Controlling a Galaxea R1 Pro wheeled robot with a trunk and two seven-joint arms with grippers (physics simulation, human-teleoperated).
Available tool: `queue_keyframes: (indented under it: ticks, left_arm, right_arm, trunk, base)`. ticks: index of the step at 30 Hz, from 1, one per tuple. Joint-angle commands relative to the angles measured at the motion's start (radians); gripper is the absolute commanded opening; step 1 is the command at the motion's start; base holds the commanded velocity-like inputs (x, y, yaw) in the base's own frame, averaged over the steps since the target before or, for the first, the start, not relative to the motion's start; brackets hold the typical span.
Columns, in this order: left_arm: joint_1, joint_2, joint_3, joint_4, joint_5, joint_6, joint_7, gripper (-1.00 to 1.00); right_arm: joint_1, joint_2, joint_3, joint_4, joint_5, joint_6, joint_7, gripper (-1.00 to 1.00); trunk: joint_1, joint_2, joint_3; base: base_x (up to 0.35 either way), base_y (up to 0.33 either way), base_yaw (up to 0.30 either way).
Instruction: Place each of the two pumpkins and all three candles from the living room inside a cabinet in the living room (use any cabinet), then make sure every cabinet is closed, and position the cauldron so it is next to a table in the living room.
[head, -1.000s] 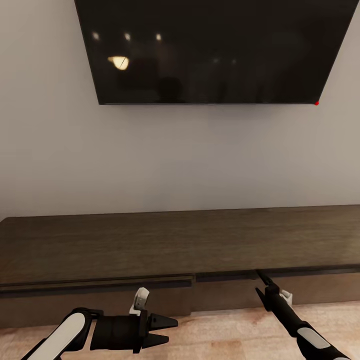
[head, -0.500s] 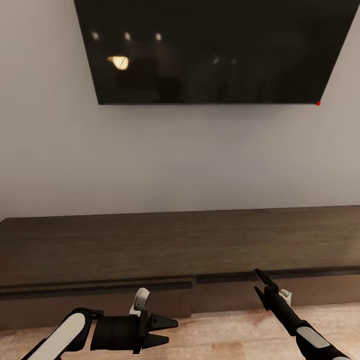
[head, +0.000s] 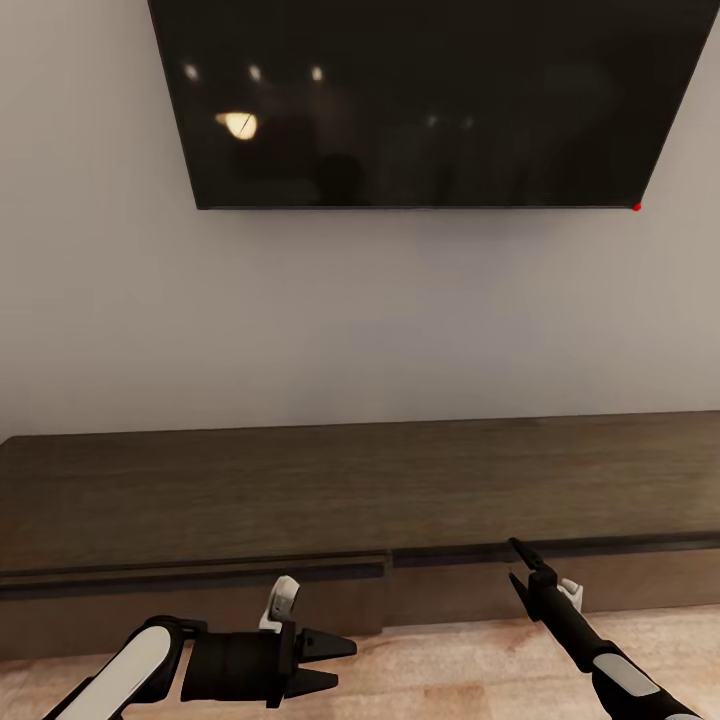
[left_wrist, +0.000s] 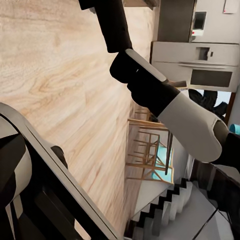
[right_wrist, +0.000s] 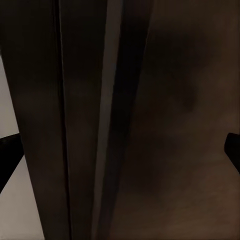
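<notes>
Low at the left of the head view, the left pincer (head: 335, 662) points to the right over the wood floor (head: 440, 670), its two dark fingers spread apart with nothing between them. At the lower right, the right pincer (head: 517, 549) reaches up on a thin black arm to the cabinet (head: 330, 490), its tip at the dark seam just under the top edge, right of where the front panels meet; whether its fingers are apart or together I cannot tell from that view. From the right wrist view, the cabinet's brown wood and a long dark gap (right_wrist: 107, 125) sit very close, with a dark finger tip at each side edge of the picture, so the fingers look spread. On the cabinet's left, the panel (head: 190, 578) juts out a little farther than the right one. Its long flat top is bare wood. Behind it rises a pale wall (head: 340, 320) carrying a big black TV (head: 420, 100). From the left wrist view, the floor runs off toward wooden chairs (left_wrist: 147, 155) and a steel fridge (left_wrist: 200, 55).
</notes>
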Motion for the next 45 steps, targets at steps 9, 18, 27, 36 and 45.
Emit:
queue_keyframes:
  ticks: [9,18,27,36,45]
  left_arm:
    - [-0.001,0.001,-0.002,0.0,-0.003,0.001,-0.004,1.0]
    - [-0.001,0.001,-0.002,0.0,-0.002,0.001,-0.004,1.0]
    - [-0.001,0.001,-0.001,0.0,-0.002,0.001,-0.004,1.0]
    - [-0.001,0.001,-0.002,0.0,-0.003,0.001,-0.004,1.0]
    - [-0.001,0.001,-0.003,0.0,-0.003,0.001,-0.004,1.0]
  right_arm:
    - [-0.001,-0.001,0.01,-0.001,-0.01,0.008,0.005,-1.0]
    - [-0.001,-0.001,0.057,0.001,-0.011,0.008,0.007,-1.0]
    - [-0.001,-0.001,0.058,0.001,-0.011,0.008,0.007,-1.0]
    - [-0.001,-0.001,0.058,0.001,-0.011,0.008,0.006,-1.0]
    - [-0.001,-0.001,0.058,0.001,-0.012,0.008,0.004,-1.0]
  trunk:
    - [0.0,0.0,-0.001]
    - [0.0,0.0,-0.001]
    - [0.0,0.0,-0.001]
    - [0.0,0.0,-0.001]
    - [0.0,0.0,-0.001]
  base:
    - [0.0,0.0,0.0]
    - [0.0,0.0,0.0]
    - [-0.002,0.0,0.0]
    - [-0.037,0.0,0.0]
    - [-0.001,0.0,0.0]
